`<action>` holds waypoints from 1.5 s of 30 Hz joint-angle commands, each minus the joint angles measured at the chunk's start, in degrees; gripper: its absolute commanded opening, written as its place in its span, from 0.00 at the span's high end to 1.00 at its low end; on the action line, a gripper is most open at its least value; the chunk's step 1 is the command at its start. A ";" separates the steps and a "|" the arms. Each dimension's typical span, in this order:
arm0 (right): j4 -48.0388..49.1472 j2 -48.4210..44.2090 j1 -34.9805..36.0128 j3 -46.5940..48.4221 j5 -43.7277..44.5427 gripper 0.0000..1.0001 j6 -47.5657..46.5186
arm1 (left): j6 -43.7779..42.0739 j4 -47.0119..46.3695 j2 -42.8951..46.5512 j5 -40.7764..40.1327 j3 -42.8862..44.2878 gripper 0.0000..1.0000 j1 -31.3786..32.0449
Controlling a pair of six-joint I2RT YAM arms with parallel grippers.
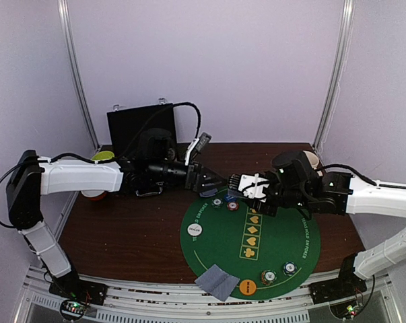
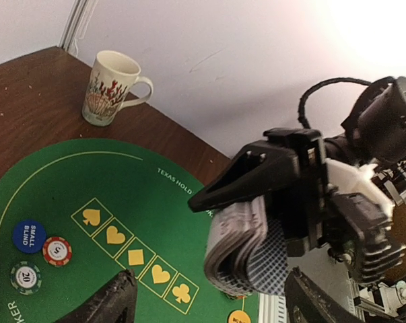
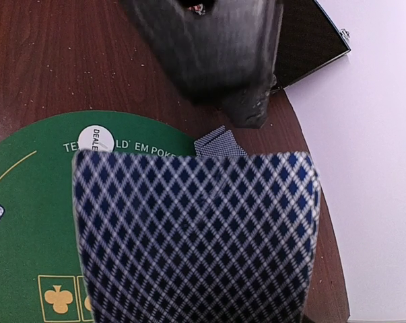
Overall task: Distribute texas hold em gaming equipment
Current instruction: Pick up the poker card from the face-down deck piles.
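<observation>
While right jaws clamp, deck [image 2: 240,249] points left.

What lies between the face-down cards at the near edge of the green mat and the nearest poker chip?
The orange disc lies there, close beside the cards; the chip is just beyond it. The top external view shows it.

Deck [image 2: 246,259] in the right gripper [image 2: 240,222], just ahead of the left gripper [image 2: 209,286]; chips [image 2: 57,250] on mat [image 2: 68,182] below, mug [image 2: 110,87] beyond

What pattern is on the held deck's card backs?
A blue-and-white diamond lattice on the deck, clearest in the right wrist view.
</observation>
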State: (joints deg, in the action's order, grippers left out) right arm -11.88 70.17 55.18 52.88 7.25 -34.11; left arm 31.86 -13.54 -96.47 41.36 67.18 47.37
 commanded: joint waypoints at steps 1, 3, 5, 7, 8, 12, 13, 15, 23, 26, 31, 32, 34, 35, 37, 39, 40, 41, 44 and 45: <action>1.15 -0.33 0.36 0.63 -0.31 0.57 0.54 | 1.86 -3.51 -1.64 1.26 2.45 0.24 0.76; 1.28 -0.24 0.38 0.57 -0.43 0.57 0.53 | 1.96 -4.19 -1.91 1.61 2.44 0.23 1.10; 1.48 0.03 0.43 0.55 -0.48 0.57 0.53 | 2.14 -4.53 -2.51 1.65 2.64 0.23 1.37; 1.74 0.20 0.38 0.55 -0.48 0.57 0.46 | 2.47 -4.48 -3.18 1.70 2.98 0.23 1.62; 1.85 0.38 0.41 0.53 -0.57 0.57 0.46 | 2.71 -4.62 -3.46 1.85 3.12 0.22 1.73; 1.99 0.82 0.44 0.64 -0.52 0.57 0.27 | 3.60 -6.11 -4.14 1.58 3.41 0.20 1.96; 2.10 0.91 0.42 0.72 -0.48 0.57 0.27 | 3.47 -5.78 -4.35 0.67 3.77 0.20 2.20; 2.41 0.98 0.40 0.75 -0.56 0.57 0.35 | 2.14 -2.47 -4.95 -2.60 5.12 0.21 2.56; 2.13 0.33 0.44 0.51 0.22 0.57 0.27 | -7.53 9.71 -4.63 -10.98 9.72 0.46 3.86; 2.04 -0.10 0.42 0.30 0.67 0.57 0.18 | -9.67 12.06 -3.20 -13.06 9.58 0.53 3.87; 1.93 -0.08 0.39 0.33 1.21 0.57 0.08 | -11.16 13.08 -1.87 -14.20 9.41 0.57 3.87; 1.93 -0.04 0.45 0.36 1.32 0.57 0.07 | -11.41 13.47 -1.81 -14.39 9.46 0.58 3.91; 1.73 0.02 0.44 0.42 1.37 0.57 0.10 | -11.76 13.82 -1.58 -14.75 9.46 0.58 3.87; 1.69 -0.02 0.39 0.40 1.43 0.57 0.10 | -11.81 14.03 -1.46 -14.81 9.46 0.58 3.89; 1.50 -0.03 0.46 0.37 1.53 0.57 0.12 | -11.90 14.15 -1.29 -14.40 9.46 0.58 3.88; 1.38 -0.17 0.38 0.40 1.71 0.57 0.09 | -11.95 14.16 -0.91 -13.58 9.45 0.63 3.87; 1.29 -0.21 0.45 0.46 1.78 0.57 0.03 | -12.05 14.34 -0.77 -13.37 9.51 0.69 3.91; 1.33 -0.23 0.42 0.42 1.87 0.57 0.01 | -12.28 14.61 -0.57 -13.27 9.59 0.74 3.87; 1.33 -0.26 0.45 0.36 2.13 0.57 0.01 | -12.95 14.90 0.19 -12.81 9.55 0.78 3.87; 1.26 -0.17 0.41 0.31 2.22 0.57 0.01 | -13.09 14.94 0.42 -12.12 9.55 0.78 3.87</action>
State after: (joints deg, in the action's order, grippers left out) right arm -11.03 70.94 55.27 52.88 8.78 -34.20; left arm 20.45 1.54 -98.48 29.15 75.64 51.59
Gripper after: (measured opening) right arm 0.437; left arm 0.228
